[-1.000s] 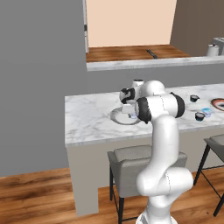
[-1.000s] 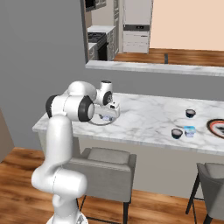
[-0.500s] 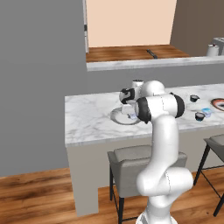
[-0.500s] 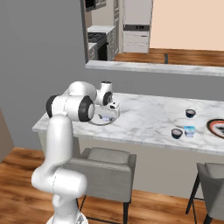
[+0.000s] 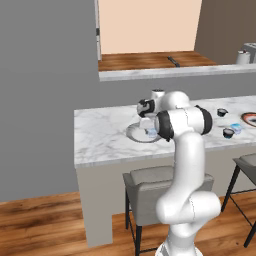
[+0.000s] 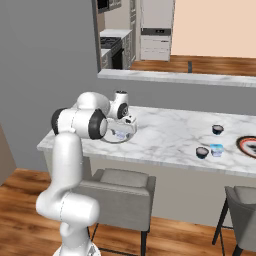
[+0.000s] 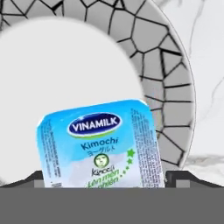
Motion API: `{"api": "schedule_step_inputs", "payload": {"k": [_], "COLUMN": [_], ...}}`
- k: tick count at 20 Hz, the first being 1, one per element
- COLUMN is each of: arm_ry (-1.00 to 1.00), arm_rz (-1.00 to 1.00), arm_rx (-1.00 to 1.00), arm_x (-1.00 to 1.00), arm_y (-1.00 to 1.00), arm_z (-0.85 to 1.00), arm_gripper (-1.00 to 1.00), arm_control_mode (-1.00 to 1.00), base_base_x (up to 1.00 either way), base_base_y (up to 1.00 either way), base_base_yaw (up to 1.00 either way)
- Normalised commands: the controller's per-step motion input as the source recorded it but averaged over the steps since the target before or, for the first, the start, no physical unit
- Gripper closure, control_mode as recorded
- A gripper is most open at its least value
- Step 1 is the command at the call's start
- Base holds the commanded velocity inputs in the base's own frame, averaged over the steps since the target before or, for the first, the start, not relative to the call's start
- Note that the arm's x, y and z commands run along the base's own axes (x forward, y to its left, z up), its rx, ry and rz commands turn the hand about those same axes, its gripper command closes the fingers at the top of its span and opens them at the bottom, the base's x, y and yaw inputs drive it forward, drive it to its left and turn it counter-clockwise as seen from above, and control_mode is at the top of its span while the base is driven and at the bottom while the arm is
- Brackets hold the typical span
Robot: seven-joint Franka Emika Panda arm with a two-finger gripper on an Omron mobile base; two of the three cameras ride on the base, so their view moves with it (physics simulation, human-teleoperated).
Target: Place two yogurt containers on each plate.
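Blue-white yogurt cup (image 7: 99, 146) resting on grey plate below end effector (image 7: 105, 177), lid facing camera, label upright; scene unchanged from earlier frames.

A home kitchen, rendered: a long white marble-topped surface (image 6: 165, 142) with grey upholstered bar stools (image 6: 116, 186) tucked beneath, warm wooden plank floor (image 5: 45, 220), a black oven range (image 6: 113, 50) and pale cabinets (image 6: 156, 30) beyond a marble pass-through ledge (image 5: 170, 73) in the grey wall.
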Motion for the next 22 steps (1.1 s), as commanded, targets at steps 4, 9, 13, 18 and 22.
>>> {"api": "schedule_step_inputs", "payload": {"k": [4,9,13,18,22], "arm_ry": [-0.05,0.00,0.00,0.00,0.00], "arm_rz": [0.00,0.00,0.00,0.01,0.01], "arm_rx": [0.00,0.00,0.00,0.00,0.00], "arm_x": [-0.33,-0.65,-0.62,-0.74,-0.67], "arm_y": [0.00,-0.05,0.00,0.03,0.00], "arm_z": [0.58,0.53,0.61,0.44,0.43], "arm_gripper": [-1.00,-1.00,-1.00,-1.00,-1.00], "arm_control_mode": [-1.00,-1.00,-1.00,-1.00,-1.00], "base_base_x": [0.00,0.00,0.00,0.00,0.00], "base_base_y": [0.00,0.00,0.00,0.00,0.00], "base_base_yaw": [0.00,0.00,0.00,0.00,0.00]}}
